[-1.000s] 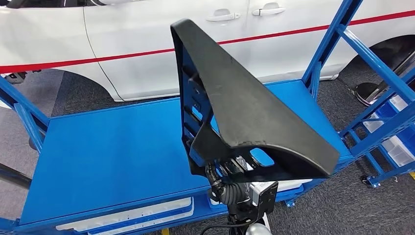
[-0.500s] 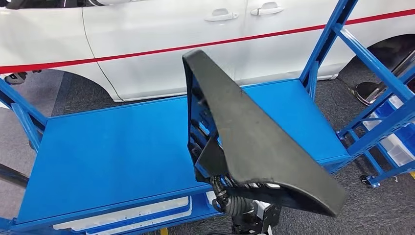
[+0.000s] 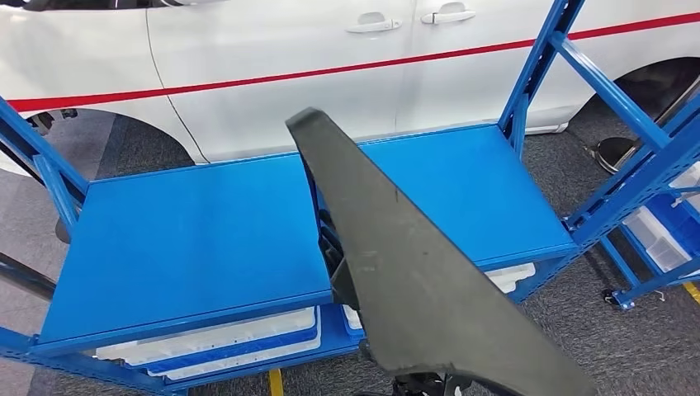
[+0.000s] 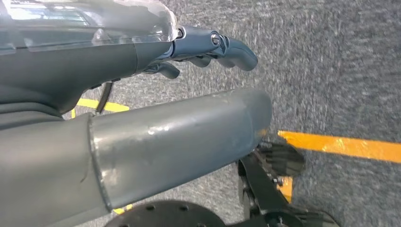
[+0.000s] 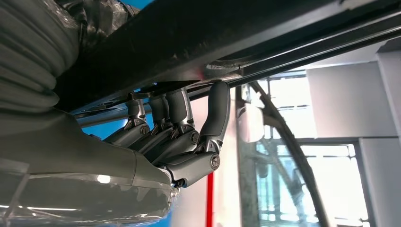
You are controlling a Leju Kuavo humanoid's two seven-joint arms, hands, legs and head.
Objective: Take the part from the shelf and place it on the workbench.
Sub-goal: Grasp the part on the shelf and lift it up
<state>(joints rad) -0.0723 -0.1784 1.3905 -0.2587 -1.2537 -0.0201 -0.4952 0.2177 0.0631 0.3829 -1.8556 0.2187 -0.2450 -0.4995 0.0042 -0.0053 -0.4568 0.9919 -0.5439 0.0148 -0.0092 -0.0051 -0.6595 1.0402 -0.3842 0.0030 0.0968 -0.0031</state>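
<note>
A: Where is the long black textured plastic part (image 3: 413,272) seen?

B: It is held up above the front edge of the blue metal table (image 3: 190,239), tilted, with its narrow end toward the white car with a red stripe (image 3: 272,58).

A: By what is it grasped?

B: It is gripped from below by the right robot hand (image 5: 175,142), with fingers (image 5: 215,111) pressed on its underside. The left robot hand (image 4: 208,47) is seen over grey carpet (image 4: 331,61); nothing is held, and its fingers are slightly curled.
</note>
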